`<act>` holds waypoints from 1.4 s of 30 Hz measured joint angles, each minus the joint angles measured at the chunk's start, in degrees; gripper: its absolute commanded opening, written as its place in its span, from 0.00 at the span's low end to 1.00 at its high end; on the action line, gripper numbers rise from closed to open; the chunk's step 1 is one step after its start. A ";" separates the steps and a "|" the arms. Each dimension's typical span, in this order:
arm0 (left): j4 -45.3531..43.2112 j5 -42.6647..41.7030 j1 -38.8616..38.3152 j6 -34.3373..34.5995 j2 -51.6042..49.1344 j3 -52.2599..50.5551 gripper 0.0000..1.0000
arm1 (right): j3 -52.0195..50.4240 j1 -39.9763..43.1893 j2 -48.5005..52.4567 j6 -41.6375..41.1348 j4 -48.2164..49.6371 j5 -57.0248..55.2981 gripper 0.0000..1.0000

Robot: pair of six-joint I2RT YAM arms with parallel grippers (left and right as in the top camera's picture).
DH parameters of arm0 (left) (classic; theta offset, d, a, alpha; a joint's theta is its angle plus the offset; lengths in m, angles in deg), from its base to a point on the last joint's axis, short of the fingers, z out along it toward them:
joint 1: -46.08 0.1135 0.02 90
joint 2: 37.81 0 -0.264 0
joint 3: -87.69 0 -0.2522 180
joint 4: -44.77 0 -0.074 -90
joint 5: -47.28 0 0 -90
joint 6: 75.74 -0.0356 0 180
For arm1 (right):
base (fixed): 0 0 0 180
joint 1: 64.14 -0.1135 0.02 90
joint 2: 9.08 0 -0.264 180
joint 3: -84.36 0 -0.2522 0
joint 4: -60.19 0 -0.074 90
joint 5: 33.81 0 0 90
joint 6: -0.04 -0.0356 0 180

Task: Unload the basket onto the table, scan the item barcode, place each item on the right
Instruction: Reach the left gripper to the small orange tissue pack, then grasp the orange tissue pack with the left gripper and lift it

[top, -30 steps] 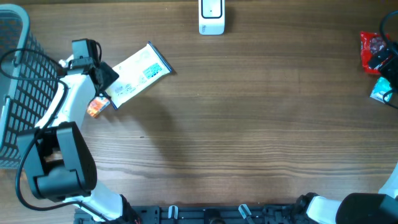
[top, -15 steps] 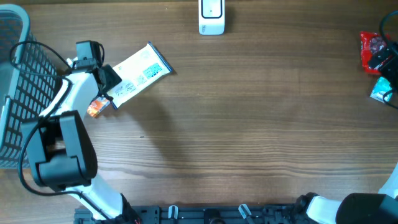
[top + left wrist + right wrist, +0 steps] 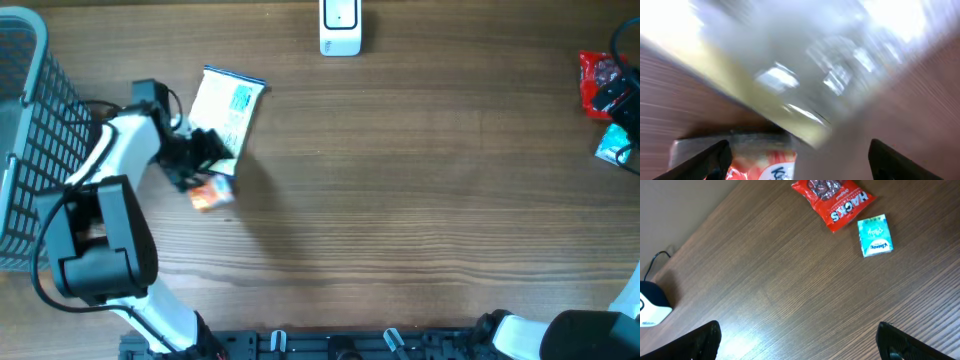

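A: A wooden table (image 3: 400, 200), its grain running side to side, with a wire basket (image 3: 22, 150) at the left end. Where is the thing to be scanned?

B: The white pouch (image 3: 228, 108) with blue print lies flat on the left part of the table. The barcode scanner (image 3: 340, 28) stands at the far edge near the middle, well apart from it.

A: And the claw?

B: The left gripper (image 3: 203, 155) sits over the pouch's near end. In the left wrist view its fingers (image 3: 707, 160) stand wide apart at the bottom corners, so it reads as released. The pouch there is a bright blur, and I cannot tell whether either finger touches it. A small orange packet (image 3: 211, 193) lies just beside the claw, on the near side.

A: How does the pouch lie?

B: Its long axis runs away from the claw toward the far edge, leaning slightly right, toward the scanner's side. A barcode is too small to make out.

A: The other arm?

B: The right gripper (image 3: 797, 332) hangs spread and empty at the right end, near a red Hacks bag (image 3: 839, 202) and a teal packet (image 3: 875, 235). The left is much the nearer. I judge the pickup is its job: close across the near end, then carry the pouch far and right.
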 measured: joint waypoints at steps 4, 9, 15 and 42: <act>1.14 -17.53 -6.49 -0.11 -0.63 -0.72 0.86 | 0.00 0.00 0.00 0.00 0.02 0.00 1.00; 1.33 -25.73 -12.63 0.57 -0.68 -0.59 0.86 | 0.00 0.00 0.00 0.00 0.02 0.00 1.00; 12.37 -19.67 -12.50 1.44 1.20 5.92 0.90 | 0.00 0.00 0.00 0.00 0.02 0.00 1.00; -14.60 5.81 -17.59 23.69 12.72 -18.78 0.77 | 0.00 0.00 0.00 0.00 0.00 0.24 0.99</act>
